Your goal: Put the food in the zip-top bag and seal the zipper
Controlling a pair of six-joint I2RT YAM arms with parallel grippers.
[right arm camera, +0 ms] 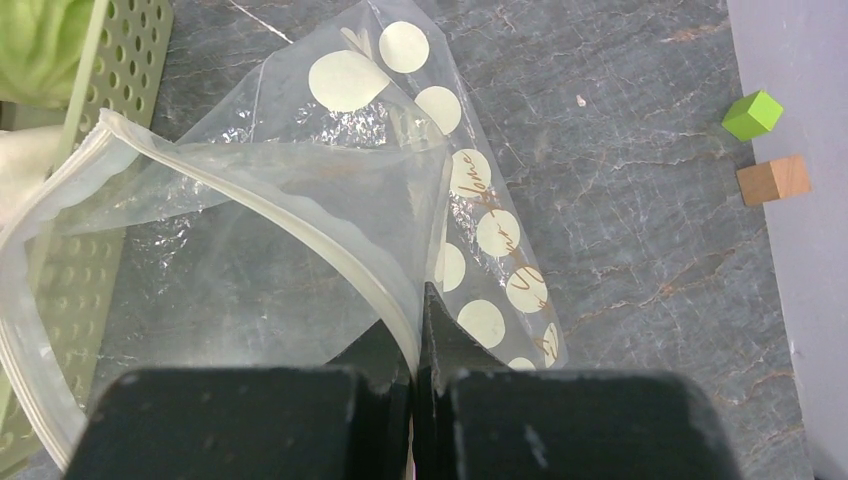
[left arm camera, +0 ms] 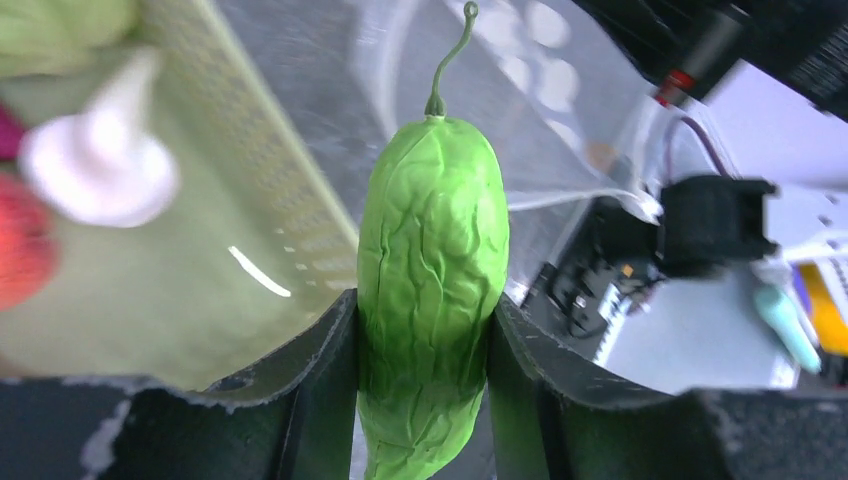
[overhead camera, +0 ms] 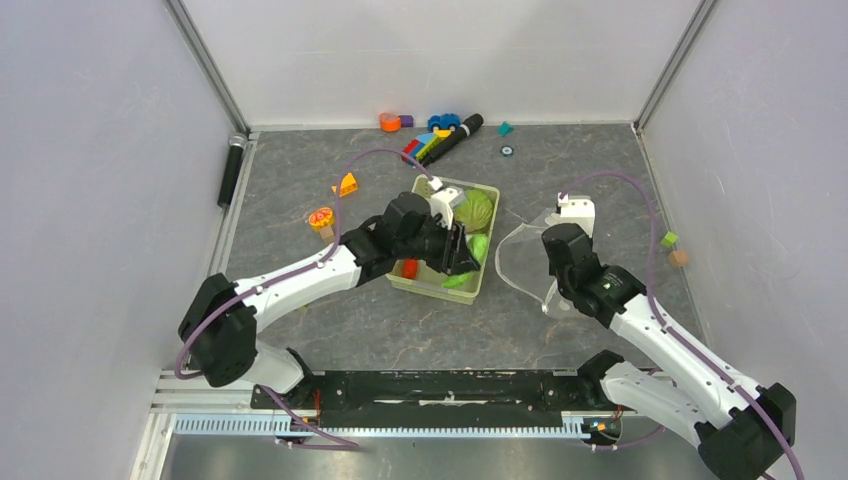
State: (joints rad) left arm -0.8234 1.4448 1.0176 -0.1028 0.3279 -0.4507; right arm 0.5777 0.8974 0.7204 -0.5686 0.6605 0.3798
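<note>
Veined grey tabletop [overhead camera: 400,330] carries a crinkly, clear, white-dotted bag [right arm camera: 330,200].

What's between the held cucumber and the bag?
Only the basket's side wall: the top view shows the cucumber, in the left gripper, inside that wall, the bag just beyond it.

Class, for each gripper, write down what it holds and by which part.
The left gripper clamps the green cucumber around its stemless half; right gripper pinches the zip-top bag by its zipper edge.
</note>
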